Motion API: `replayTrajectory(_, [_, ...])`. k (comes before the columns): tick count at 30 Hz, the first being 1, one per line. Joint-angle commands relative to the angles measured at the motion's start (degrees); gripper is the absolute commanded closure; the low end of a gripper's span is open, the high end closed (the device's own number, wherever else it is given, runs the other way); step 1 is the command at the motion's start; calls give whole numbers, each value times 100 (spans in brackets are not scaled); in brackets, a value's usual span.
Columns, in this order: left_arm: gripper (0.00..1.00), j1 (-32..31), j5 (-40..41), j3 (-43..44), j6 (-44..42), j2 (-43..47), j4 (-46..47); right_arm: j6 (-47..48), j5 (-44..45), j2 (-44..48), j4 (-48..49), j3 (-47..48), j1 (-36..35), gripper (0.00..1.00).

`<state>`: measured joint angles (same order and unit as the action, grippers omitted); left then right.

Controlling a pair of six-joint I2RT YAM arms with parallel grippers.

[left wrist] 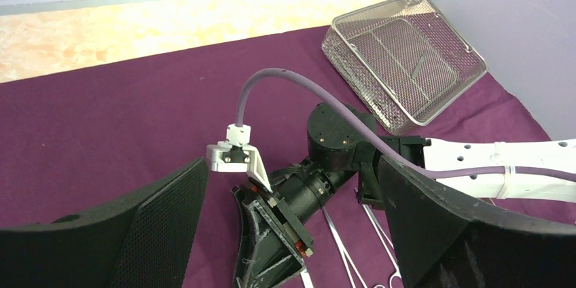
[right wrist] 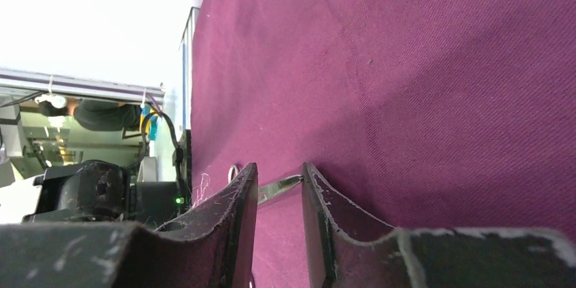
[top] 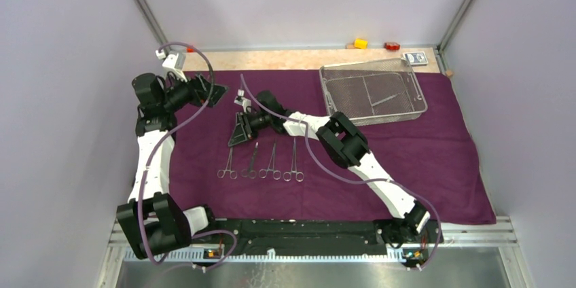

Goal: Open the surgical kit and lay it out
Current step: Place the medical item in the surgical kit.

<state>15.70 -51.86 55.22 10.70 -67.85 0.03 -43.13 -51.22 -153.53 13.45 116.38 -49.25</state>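
— Where did we find the cloth wrap (top: 407,159)?
— Spread flat beneath both claws. It covered most of the table (top: 272,59), with a bare wooden strip beyond it and pale walls (top: 68,98) close around.
— And the claws?
— Our left gripper (top: 216,91) hung wide apart, holding nothing. Our right gripper (right wrist: 278,169) had its fingers a narrow gap apart, a steel tip showing between them. Four clamps (top: 261,162) lay in a row just nearside of it. The mesh tray (top: 346,91) sat well off to its right, farther out.
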Motion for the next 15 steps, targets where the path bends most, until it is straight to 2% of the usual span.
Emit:
replayTrajectory(1, [1,29,-155,-64,47,159,278,265,64,218,-162,290,-84,69])
replayTrajectory(15, [1,29,-237,-82,64,167,278,863,247,395,-840,503,-84,67])
